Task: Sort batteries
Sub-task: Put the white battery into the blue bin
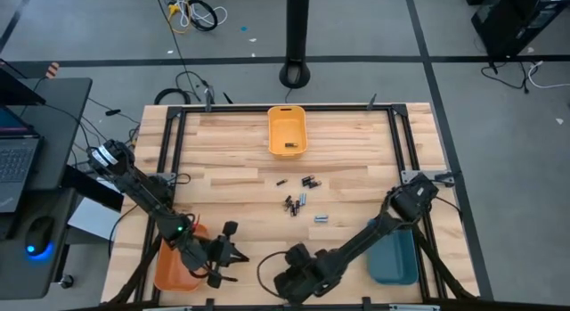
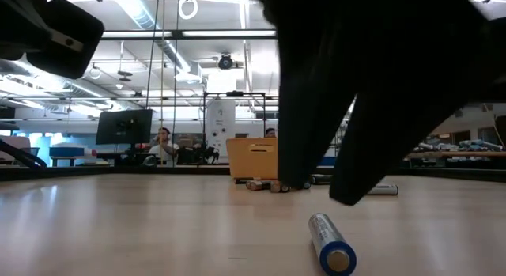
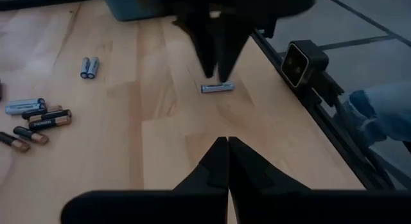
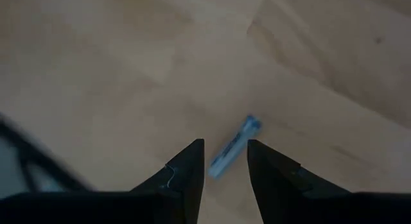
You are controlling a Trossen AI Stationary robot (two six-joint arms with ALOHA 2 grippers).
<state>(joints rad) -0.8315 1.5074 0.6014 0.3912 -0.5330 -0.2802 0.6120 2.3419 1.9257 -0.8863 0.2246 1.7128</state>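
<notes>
The right pincer (image 4: 225, 166) hangs low over the near edge of the counter (image 1: 356, 151), its fingers spread with a gap between them and holding nothing. A single pale silvery-blue battery (image 4: 234, 147) lies flat on the wood just beyond the fingertips, not touching them; the low view shows the same battery (image 2: 330, 243) lying alone close to the camera under the dark arm.

The left pincer (image 3: 225, 161) waits near the counter's front left corner, its fingers pressed together and empty, beside an orange bin (image 1: 169, 266).

The other batteries (image 1: 301, 200) lie scattered near the counter's middle, some dark, some pale, a pale pair (image 3: 89, 67) side by side. A yellow-orange bin (image 1: 287, 131) stands at the far edge with something small and dark inside, and a blue bin (image 1: 396, 257) sits at the front right.
</notes>
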